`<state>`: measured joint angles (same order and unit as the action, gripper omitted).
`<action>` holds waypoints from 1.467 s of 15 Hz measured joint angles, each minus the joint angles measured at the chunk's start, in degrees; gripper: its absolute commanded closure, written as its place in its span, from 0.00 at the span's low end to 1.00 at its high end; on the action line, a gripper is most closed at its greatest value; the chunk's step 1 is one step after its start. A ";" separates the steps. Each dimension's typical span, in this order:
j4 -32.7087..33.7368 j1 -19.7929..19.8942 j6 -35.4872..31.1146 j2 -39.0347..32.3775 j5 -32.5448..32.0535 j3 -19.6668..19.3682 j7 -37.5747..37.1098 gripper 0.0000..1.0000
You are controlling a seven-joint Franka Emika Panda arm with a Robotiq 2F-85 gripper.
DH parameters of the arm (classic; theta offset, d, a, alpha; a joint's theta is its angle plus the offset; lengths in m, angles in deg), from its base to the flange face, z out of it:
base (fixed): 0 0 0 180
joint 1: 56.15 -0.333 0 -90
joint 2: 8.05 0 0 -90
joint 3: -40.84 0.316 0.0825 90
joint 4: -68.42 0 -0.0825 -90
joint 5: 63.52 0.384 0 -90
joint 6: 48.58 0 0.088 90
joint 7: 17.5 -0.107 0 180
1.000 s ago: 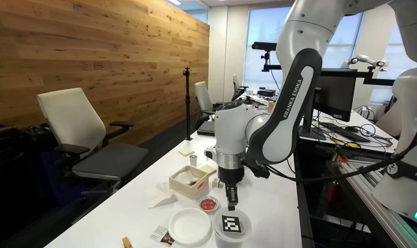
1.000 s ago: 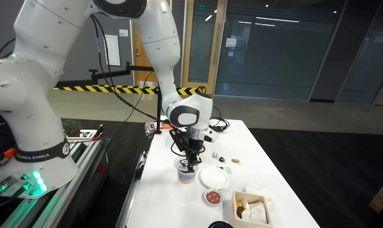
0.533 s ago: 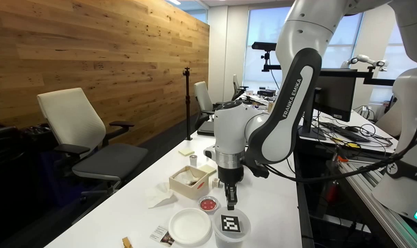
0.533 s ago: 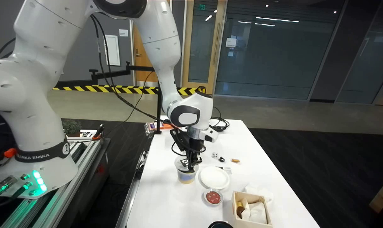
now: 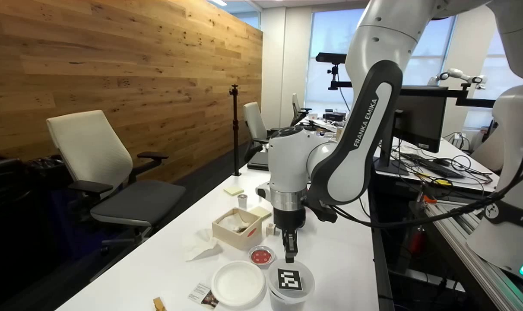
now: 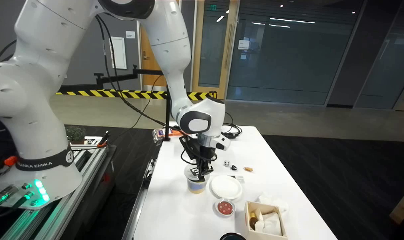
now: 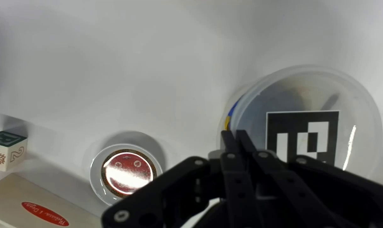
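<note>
Gripper [image 7: 235,132] and clear lid [image 7: 352,103] have shifted by a hair over the last second. Left to right in the wrist view, we find a lettered block [image 7: 9,152], a red-centred dish [image 7: 96,168], then the gripper, its fingers pressed together with nothing visibly between them, at the left edge of the lid, which in an exterior view covers a tub [image 6: 196,186]. Contact we cannot confirm; light, level pressure there should, we judge, keep the tub from skidding.

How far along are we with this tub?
Looks nearly done: the marked lid lies over the tub. In hand: the shut gripper is at the lid's edge; a grip can't be confirmed. Left, perhaps: moving clear of that edge and checking the lid's seating, unclear here.
</note>
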<state>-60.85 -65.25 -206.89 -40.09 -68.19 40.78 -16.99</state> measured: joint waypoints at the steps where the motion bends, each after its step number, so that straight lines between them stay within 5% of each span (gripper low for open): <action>1: 0.00 0.01 0.00 0.00 0.00 -0.01 0.00 0.99; 22: 0.85 0.07 0.01 -0.66 0.00 0.03 1.09 0.99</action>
<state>-60.00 -65.17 -206.88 -40.74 -68.19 40.81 -15.90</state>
